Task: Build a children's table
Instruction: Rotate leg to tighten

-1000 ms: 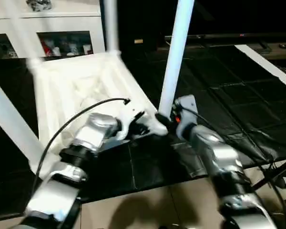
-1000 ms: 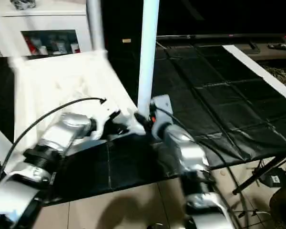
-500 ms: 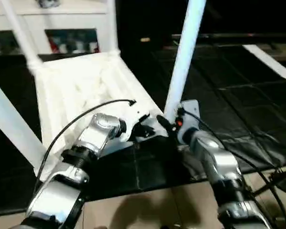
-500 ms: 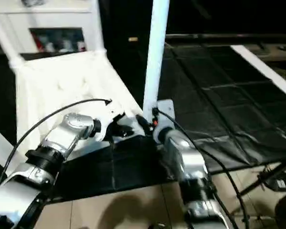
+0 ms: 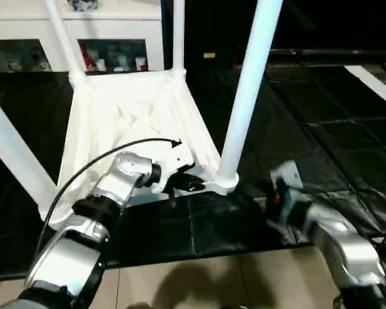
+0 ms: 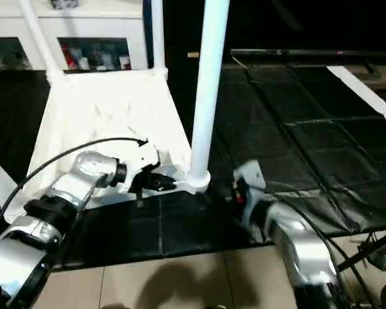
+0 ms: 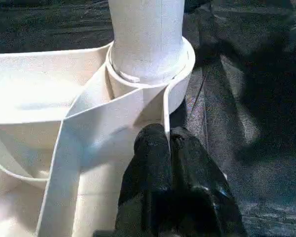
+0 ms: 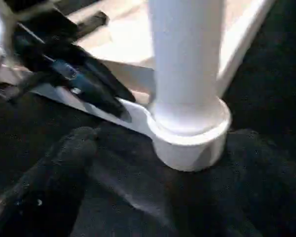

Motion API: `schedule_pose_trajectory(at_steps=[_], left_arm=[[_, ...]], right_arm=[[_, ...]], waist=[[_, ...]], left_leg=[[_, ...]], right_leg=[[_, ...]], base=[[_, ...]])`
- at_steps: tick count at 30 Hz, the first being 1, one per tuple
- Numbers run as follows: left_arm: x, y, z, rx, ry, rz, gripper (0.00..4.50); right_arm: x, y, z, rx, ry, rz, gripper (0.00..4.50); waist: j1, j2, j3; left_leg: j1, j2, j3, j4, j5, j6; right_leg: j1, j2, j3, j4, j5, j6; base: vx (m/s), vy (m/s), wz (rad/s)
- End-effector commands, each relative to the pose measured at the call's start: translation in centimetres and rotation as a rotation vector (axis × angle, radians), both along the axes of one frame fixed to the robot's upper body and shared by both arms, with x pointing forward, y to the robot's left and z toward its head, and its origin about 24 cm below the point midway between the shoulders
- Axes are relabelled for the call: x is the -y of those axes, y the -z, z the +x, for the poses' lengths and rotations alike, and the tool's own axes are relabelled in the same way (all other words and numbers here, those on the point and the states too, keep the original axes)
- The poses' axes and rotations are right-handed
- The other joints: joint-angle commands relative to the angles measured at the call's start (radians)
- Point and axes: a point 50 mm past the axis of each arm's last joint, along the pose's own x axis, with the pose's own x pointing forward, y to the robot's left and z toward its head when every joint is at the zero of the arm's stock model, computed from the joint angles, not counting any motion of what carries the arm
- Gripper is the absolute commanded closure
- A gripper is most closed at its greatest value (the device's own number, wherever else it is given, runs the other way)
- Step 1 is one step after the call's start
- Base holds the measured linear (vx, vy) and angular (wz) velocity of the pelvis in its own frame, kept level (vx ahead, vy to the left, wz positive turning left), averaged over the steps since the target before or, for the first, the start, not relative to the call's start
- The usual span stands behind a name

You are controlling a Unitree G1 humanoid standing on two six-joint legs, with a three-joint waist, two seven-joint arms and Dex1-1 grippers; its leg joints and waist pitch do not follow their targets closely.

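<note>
On black sheeting, ribbed white tabletop [image 5: 128,116], left end effector [image 7: 168,143] pinching its rim, right end effector [image 8: 64,163] seemingly spread.

Smooth white plastic tabletop [image 5: 132,116] with ribbed underside, matt white tube leg [image 5: 248,90], wrinkled black sheeting [image 5: 321,129] with faint sheen, brushed silver metal forearms [image 5: 338,241]

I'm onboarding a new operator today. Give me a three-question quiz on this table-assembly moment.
1. True or false: the tabletop lies underside up.
2. The left gripper is: A) pinching the tabletop's rim, B) around a leg, C) resting on the black mat.
3. Fill in: the nearest leg stands in a corner ____.

Key: 1 true; 2 A; 3 socket.
</note>
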Motion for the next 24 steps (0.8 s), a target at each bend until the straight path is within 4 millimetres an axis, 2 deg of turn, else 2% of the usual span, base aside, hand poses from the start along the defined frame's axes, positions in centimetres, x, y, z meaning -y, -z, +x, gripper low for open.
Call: schedule_pose_trajectory(at_steps=[1,2,3,5,6,7,9,10,11,13,14,15,17,18,19,21,22,23,24], left_arm=[[1.0,-2.2,0.5,0.081,0.048,-0.076,4.50],[0.9,-2.2,0.4,0.080,0.048,-0.085,4.50],[0.8,-2.3,0.4,0.079,0.049,-0.097,4.23],[0.6,-2.7,0.3,0.065,0.027,-0.145,4.23],[0.3,-3.2,0.1,0.050,-0.005,-0.196,4.23],[0.2,-3.3,0.0,0.048,-0.015,-0.207,3.88],[-0.2,-3.4,-0.4,0.037,-0.030,-0.235,3.85],[-0.4,-3.3,-0.6,0.034,-0.036,-0.242,3.80],[-0.6,-3.3,-0.8,0.031,-0.050,-0.254,3.65],[-1.1,-3.3,-1.3,0.028,-0.089,-0.284,3.49],[-1.5,-3.4,-1.5,0.029,-0.110,-0.295,3.43],[-1.8,-3.5,-1.8,0.025,-0.132,-0.313,3.43],[-2.7,-3.8,-2.6,0.006,-0.186,-0.351,3.17],[-3.2,-3.8,-3.1,0.000,-0.207,-0.363,3.04],[-3.6,-3.7,-3.6,-0.005,-0.222,-0.370,3.00],[-4.4,-3.4,-4.7,-0.029,-0.269,-0.384,3.01],[-4.5,-3.3,-5.0,-0.035,-0.275,-0.385,2.99],[-5.0,-2.7,-6.2,-0.062,-0.294,-0.385,2.69],[-5.2,-2.3,-7.1,-0.079,-0.304,-0.379,2.69]], right_arm=[[-0.6,-0.8,-0.2,0.023,-0.037,0.028,0.01],[-0.8,-0.8,-0.3,0.025,-0.044,0.036,0.01],[-0.9,-0.9,-0.3,0.029,-0.048,0.043,0.00],[-1.3,-1.2,-0.3,0.036,-0.057,0.068,0.00],[-2.0,-1.9,-0.4,0.048,-0.090,0.119,0.00],[-2.2,-2.1,-0.4,0.052,-0.100,0.134,0.00],[-2.9,-3.0,-0.5,0.064,-0.141,0.205,0.00],[-3.1,-3.3,-0.5,0.067,-0.154,0.232,0.00],[-3.4,-3.6,-0.5,0.068,-0.167,0.262,0.00],[-3.9,-4.2,-0.5,0.070,-0.192,0.320,0.00],[-4.2,-4.5,-0.4,0.074,-0.197,0.344,0.00],[-4.4,-4.9,-0.3,0.081,-0.201,0.369,0.00],[-4.8,-5.7,0.0,0.092,-0.190,0.431,0.00],[-5.0,-6.1,0.1,0.098,-0.190,0.460,0.00],[-5.1,-6.4,0.1,0.104,-0.189,0.479,0.00],[-5.3,-6.7,0.3,0.108,-0.180,0.506,0.00],[-5.4,-6.7,0.4,0.107,-0.179,0.508,0.00],[-5.6,-6.7,0.6,0.108,-0.166,0.503,0.00],[-5.8,-6.7,0.8,0.108,-0.153,0.494,0.00]], waist=[[0.001,0.011,-0.077],[0.001,0.008,-0.077],[0.002,0.009,-0.077],[0.003,0.008,-0.078],[0.006,-0.002,-0.080],[0.004,0.004,-0.078],[0.003,0.002,-0.076],[0.000,0.001,-0.072],[0.000,0.001,-0.068],[0.000,-0.002,-0.069],[-0.002,0.009,-0.070],[-0.001,0.012,-0.070],[0.000,0.013,-0.070],[-0.001,0.010,-0.070],[-0.001,0.012,-0.068],[-0.004,0.010,-0.066],[-0.002,0.015,-0.068],[-0.001,0.013,-0.069],[-0.004,0.012,-0.066]], left_leg=[[-0.001,0.015,0.000,-0.068,-0.212,0.050],[0.000,0.015,0.001,-0.068,-0.218,0.049],[-0.001,0.015,0.001,-0.068,-0.215,0.049],[-0.004,0.017,0.000,-0.068,-0.205,0.048],[-0.004,0.020,0.000,-0.068,-0.190,0.048],[-0.006,0.024,-0.001,-0.069,-0.181,0.052],[-0.005,0.023,0.000,-0.070,-0.199,0.053],[-0.010,0.021,0.000,-0.072,-0.209,0.055],[-0.005,0.017,0.003,-0.072,-0.230,0.053],[-0.006,0.021,-0.001,-0.074,-0.232,0.046],[-0.003,0.022,-0.002,-0.076,-0.246,0.033],[-0.002,0.021,-0.003,-0.076,-0.249,0.031],[0.003,0.022,-0.001,-0.076,-0.258,0.019],[-0.001,0.028,-0.006,-0.081,-0.261,0.010],[-0.001,0.026,-0.004,-0.083,-0.263,0.012],[0.000,0.023,-0.003,-0.083,-0.275,0.009],[0.005,0.023,-0.001,-0.081,-0.268,0.008],[0.005,0.027,-0.002,-0.082,-0.263,0.002],[-0.002,0.027,-0.004,-0.085,-0.260,0.002]], right_leg=[[0.067,-0.050,0.047,-0.075,-0.270,-0.180],[0.068,-0.051,0.047,-0.076,-0.273,-0.183],[0.068,-0.052,0.047,-0.076,-0.273,-0.183],[0.070,-0.054,0.047,-0.073,-0.263,-0.189],[0.071,-0.057,0.048,-0.066,-0.244,-0.203],[0.068,-0.056,0.048,-0.062,-0.218,-0.218],[0.070,-0.057,0.047,-0.062,-0.236,-0.218],[0.070,-0.056,0.046,-0.066,-0.271,-0.205],[0.064,-0.054,0.045,-0.079,-0.347,-0.176],[0.066,-0.057,0.046,-0.077,-0.373,-0.165],[0.062,-0.056,0.047,-0.080,-0.394,-0.152],[0.060,-0.055,0.047,-0.082,-0.396,-0.150],[0.055,-0.052,0.048,-0.080,-0.381,-0.151],[0.058,-0.054,0.048,-0.068,-0.347,-0.172],[0.057,-0.052,0.048,-0.072,-0.353,-0.168],[0.054,-0.048,0.047,-0.074,-0.369,-0.160],[0.050,-0.050,0.050,-0.076,-0.359,-0.160],[0.049,-0.050,0.052,-0.067,-0.321,-0.171],[0.053,-0.049,0.052,-0.066,-0.319,-0.170]], base=[[0.000,0.000,0.00],[0.000,0.000,0.00],[0.000,0.000,0.00],[0.000,0.000,0.00],[0.000,0.000,0.00],[0.000,0.000,0.00],[0.000,0.000,0.00],[0.000,0.000,0.00],[0.000,0.000,0.00],[0.000,0.000,0.00],[0.000,0.000,0.00],[0.000,0.000,0.00],[0.000,0.000,0.00],[0.000,0.000,0.00],[0.000,0.000,0.00],[0.000,0.000,0.00],[0.000,0.000,0.00],[0.000,0.000,0.00],[0.000,0.000,0.00]])
